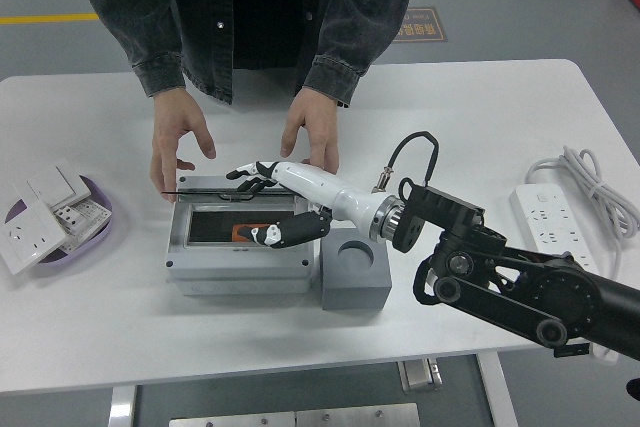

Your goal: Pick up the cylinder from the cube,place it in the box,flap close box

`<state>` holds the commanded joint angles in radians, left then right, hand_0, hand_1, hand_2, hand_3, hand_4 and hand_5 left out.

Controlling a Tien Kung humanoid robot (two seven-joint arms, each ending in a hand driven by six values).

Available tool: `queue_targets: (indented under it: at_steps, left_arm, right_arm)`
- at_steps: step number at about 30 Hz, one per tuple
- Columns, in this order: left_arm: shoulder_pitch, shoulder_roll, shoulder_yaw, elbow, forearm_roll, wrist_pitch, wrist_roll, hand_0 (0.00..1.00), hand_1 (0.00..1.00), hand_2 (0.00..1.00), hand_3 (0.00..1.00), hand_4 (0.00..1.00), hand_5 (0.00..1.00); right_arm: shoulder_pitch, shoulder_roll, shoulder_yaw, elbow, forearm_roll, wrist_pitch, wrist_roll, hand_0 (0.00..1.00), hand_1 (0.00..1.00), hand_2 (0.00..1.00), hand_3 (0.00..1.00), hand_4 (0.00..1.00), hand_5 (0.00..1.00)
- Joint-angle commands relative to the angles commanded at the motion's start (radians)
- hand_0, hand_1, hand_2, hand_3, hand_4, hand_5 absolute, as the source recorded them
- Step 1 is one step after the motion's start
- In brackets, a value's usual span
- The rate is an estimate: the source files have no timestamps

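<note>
— Where is your hand right now?

— My right hand (262,179), white with black fingers, is stretched out over the grey rectangular plastic box (240,269) from the right. The fingers are spread and loose and hold nothing. They lie over the box's transparent hinged lid (215,195), near its far edge. The thumb (285,233) points down toward the box's opening. I cannot tell whether the fingertips actually press on the lid.

— And the cylinder?

— The orange cylinder (241,235) lies inside the box, in the dark opening, partly hidden under my thumb. The dark grey cube with a round recess on top (355,268) stands just right of the box, touching its side, and the recess is bare.

— How does the lid stand?

— It is still raised at the far side of the opening, seen edge-on.

— Who else is at the table?

— A person in a dark denim jacket stands at the far side. One of the person's hands (176,141) is at the box's far left corner, the other (311,130) just beyond my wrist.

— Anything else on the white table (120,327)?

— A purple plate of white wall switches and sockets (52,217) at the left, and a white power strip with a coiled cable (575,202) at the right.
</note>
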<state>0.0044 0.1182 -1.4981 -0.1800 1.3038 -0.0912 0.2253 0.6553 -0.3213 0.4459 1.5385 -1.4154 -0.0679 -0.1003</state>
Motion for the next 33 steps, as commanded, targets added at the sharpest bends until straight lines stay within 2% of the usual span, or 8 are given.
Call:
queue_targets:
  at_steps: [5,17,22,25,28,33]
  left_arm:
    - [0.001,0.000,0.007,0.000,-0.006,-0.001,-0.003,0.638,0.671,0.658,0.701,0.750,0.322]
    - [0.006,0.001,0.005,0.000,-0.006,0.000,-0.001,0.638,0.671,0.658,0.701,0.750,0.321]
    - [0.009,0.002,0.010,0.000,-0.016,0.000,-0.004,0.638,0.671,0.658,0.701,0.750,0.319]
    - [0.018,0.002,0.011,0.000,-0.022,0.001,-0.004,0.638,0.671,0.658,0.701,0.750,0.319]
    - [0.031,0.000,0.008,0.000,-0.024,0.002,-0.002,0.638,0.671,0.658,0.700,0.750,0.319]
    - [0.045,-0.003,0.009,0.000,-0.031,0.002,-0.002,0.638,0.671,0.658,0.700,0.750,0.319]
  right_arm:
    - [-0.022,-0.006,-0.004,0.007,0.000,-0.005,0.000,0.806,0.737,0.769,0.882,0.715,0.413]
    - [-0.056,-0.027,0.086,0.021,-0.057,-0.003,-0.004,0.801,0.737,0.770,0.881,0.706,0.420]
    - [-0.147,-0.060,0.212,0.083,-0.058,0.006,0.020,0.799,0.736,0.769,0.880,0.697,0.415]
    - [-0.219,-0.061,0.307,0.131,-0.046,0.004,0.053,0.799,0.736,0.769,0.880,0.697,0.415]
    - [-0.310,-0.033,0.438,0.175,-0.014,-0.001,0.105,0.787,0.725,0.768,0.868,0.686,0.411]
    - [-0.434,0.027,0.613,0.189,0.055,-0.008,0.176,0.787,0.725,0.768,0.868,0.686,0.411]
